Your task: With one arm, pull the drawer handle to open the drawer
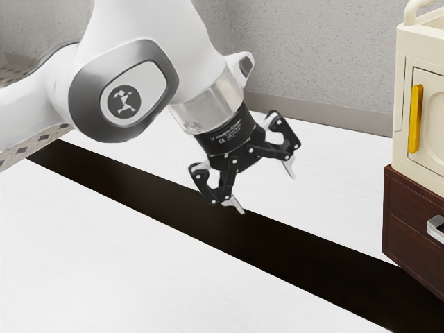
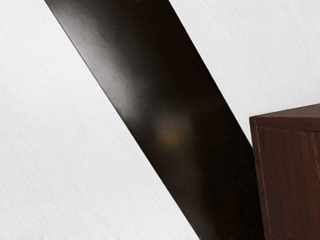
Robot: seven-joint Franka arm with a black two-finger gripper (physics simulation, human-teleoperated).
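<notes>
Drawer (image 1: 406, 201), dark wood, seen well apart from the claw (image 1: 267, 191), beyond its tips toward the exterior view's right. We find its front looking flush, which we read as shut. The claw is released: its two fingers stand wide apart above the table (image 1: 104, 243), with nothing between them. On the drawer's front we note the handle (image 1: 433, 220), a pale metallic bracket standing proud of the wood; its far end runs past the exterior view's edge, so we cannot judge its full length. Above the drawer, also far from the claw, sits a cream cabinet (image 1: 423, 83) with a yellow bar (image 1: 415, 118), which we take to be no part of the task.

We expect the drawer to be rigid and fairly heavy, perhaps stiff at first, then sliding freely if drawn straight. The handle is probably hard and smooth, so the fingertips could slip. We would close on it from two sides, near its middle, and pull squarely away from the front; a skewed pull may bind the drawer.
</notes>
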